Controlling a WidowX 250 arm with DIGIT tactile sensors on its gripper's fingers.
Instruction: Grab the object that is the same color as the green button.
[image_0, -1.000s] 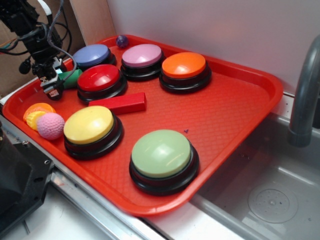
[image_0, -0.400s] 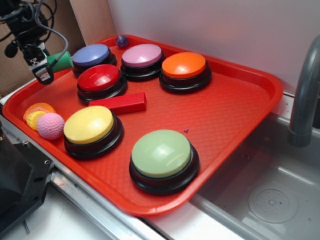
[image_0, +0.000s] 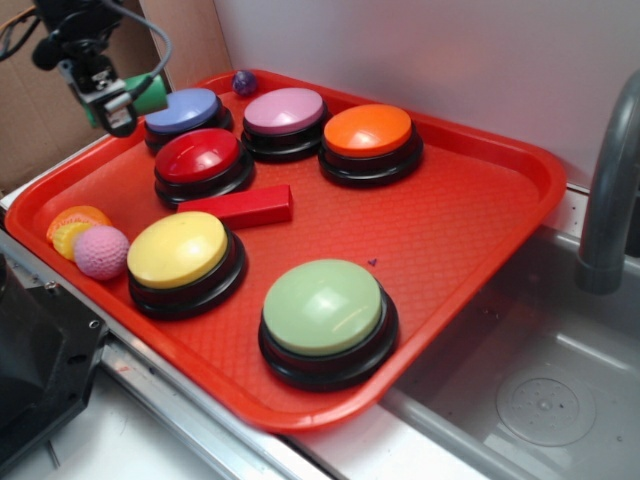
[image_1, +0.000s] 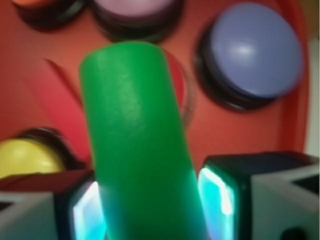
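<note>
My gripper (image_0: 122, 100) is shut on the small green cylinder (image_0: 150, 95) and holds it in the air above the tray's far left corner, beside the blue button (image_0: 184, 110). In the wrist view the green cylinder (image_1: 137, 135) fills the middle, clamped between both fingers (image_1: 220, 197), with the tray far below. The large pale green button (image_0: 323, 307) sits on its black base at the front of the red tray (image_0: 470, 230), far from the gripper.
On the tray stand red (image_0: 198, 155), pink (image_0: 285, 111), orange (image_0: 368, 130) and yellow (image_0: 178, 249) buttons, a red block (image_0: 240, 207), a pink ball (image_0: 100, 251), orange and yellow pieces (image_0: 72, 225) and a small purple ball (image_0: 244, 82). A grey faucet (image_0: 610, 190) and sink lie right.
The gripper has lifted the green cylinder off the tray from beside the red button and carried it up and toward the back, now next to the blue button.
</note>
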